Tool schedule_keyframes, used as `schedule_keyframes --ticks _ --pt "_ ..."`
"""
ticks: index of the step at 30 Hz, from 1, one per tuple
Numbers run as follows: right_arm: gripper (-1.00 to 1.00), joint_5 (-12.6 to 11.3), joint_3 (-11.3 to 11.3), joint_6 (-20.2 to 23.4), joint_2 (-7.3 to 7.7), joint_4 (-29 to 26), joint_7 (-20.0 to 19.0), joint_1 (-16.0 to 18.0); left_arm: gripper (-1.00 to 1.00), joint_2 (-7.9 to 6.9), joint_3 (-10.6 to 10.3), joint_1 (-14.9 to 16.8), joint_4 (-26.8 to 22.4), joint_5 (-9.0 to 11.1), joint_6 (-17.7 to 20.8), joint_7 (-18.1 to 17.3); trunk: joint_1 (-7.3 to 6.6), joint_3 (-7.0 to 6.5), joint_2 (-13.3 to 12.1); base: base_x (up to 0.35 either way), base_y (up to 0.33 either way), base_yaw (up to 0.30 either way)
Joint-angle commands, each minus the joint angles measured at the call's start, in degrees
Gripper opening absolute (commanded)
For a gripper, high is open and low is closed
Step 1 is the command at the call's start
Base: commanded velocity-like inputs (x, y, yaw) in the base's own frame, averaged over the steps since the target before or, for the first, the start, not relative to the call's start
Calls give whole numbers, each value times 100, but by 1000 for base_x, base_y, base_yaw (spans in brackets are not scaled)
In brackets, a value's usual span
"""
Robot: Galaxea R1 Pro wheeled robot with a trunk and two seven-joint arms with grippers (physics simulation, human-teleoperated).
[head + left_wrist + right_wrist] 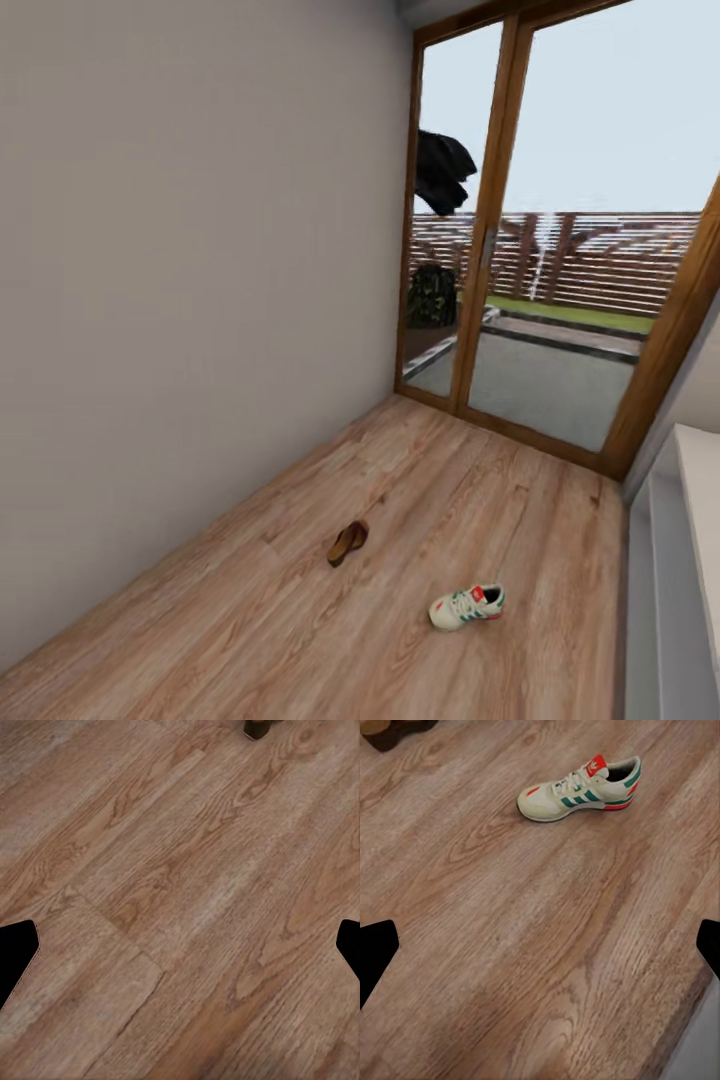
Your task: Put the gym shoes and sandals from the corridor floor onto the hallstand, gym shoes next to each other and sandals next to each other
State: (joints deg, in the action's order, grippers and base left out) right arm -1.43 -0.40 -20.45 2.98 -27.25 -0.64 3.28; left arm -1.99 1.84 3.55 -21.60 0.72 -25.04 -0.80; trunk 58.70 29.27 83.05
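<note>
Head cam looked down the corridor. One gym shoe (pixel 467 606) sat upright on its sole on the corridor floor (pixel 300 620), toe pointing toward the left wall, orange-red heel toward the right. One sandal (pixel 347 542) lay flat on the planks further out and to the left of the shoe, well apart from it. I saw just one of each here.

Light-grey edge of the hallstand (pixel 690 560) ran along the right side of the head view. Shoe was on the floor near it, not on it. Plain grey wall (pixel 180 300) on my left. Wood-framed glass door (pixel 560 230) at the corridor's far end, fence and grass outside behind it.

My right gripper (pixel 540 952): both fingertips (pixel 375 956) showed as dark corners at opposite edges of the wrist picture, spread wide, nothing between them but bare planks. The gym shoe (pixel 580 790) lay ahead of the fingers, clear of them, teal stripes facing the camera. A pale grey strip sat at one corner of that view; couldn't tell what it was.

My left gripper (pixel 180 952): same story, fingertips (pixel 16 956) far apart, nothing held, wood grain under it. A dark brown bit at the frame edge was probably the sandal (pixel 255 727), too cropped to confirm.
</note>
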Motion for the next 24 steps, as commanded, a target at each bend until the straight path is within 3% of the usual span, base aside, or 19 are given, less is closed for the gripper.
schedule_keyframes --ticks 1,9,24 --pt "100 -16 -5 -18 0 1 -7 2 100 2 10 5 6 7 -18 -8 3 6 2 314 0 275" --pt "100 -19 -11 -18 1 0 -7 5 100 5 10 5 6 7 -18 -8 3 6 2 324 0 226" --pt "100 -10 7 -20 1 3 -31 3 100 6 10 5 7 7 -18 -8 3 6 2 336 0 19"
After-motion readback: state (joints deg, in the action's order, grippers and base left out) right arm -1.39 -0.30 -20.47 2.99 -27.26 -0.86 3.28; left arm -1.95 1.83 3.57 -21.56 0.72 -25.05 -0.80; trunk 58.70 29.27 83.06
